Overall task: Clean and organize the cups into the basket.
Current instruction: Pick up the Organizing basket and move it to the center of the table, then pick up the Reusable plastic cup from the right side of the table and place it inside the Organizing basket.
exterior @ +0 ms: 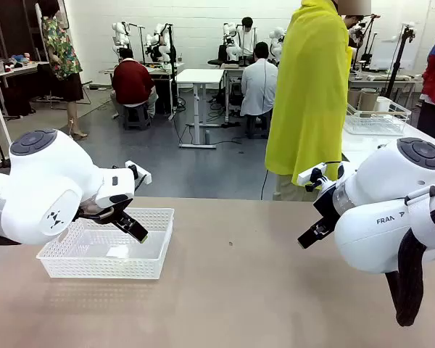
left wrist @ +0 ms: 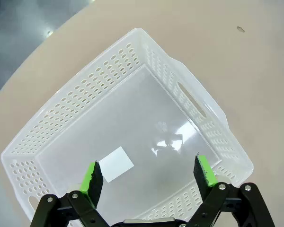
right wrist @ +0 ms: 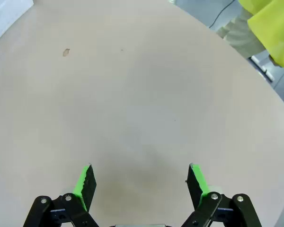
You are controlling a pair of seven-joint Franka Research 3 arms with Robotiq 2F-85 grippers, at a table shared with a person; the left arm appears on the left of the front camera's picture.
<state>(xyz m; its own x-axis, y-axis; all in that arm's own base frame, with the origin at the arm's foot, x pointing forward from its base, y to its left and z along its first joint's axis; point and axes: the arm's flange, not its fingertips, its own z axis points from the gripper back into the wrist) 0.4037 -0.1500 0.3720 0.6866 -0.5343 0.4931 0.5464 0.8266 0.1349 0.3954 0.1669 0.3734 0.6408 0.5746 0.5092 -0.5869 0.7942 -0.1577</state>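
While my left gripper [left wrist: 149, 172] hangs spread wide just above the basket [left wrist: 52, 118], which sits on the table [right wrist: 132, 94] with just a white label in it, my right gripper [right wrist: 139, 182], equally spread, hovers well right of the basket. If the left one descends carelessly, I think it could clip the rim and shove the basket away.

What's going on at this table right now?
Nothing is being handled yet. The left claw hangs open over the white basket, which holds just a white label on its floor. The right claw is open too, with nothing in it, pointing down at the table. A person in a yellow top stands at the far side.
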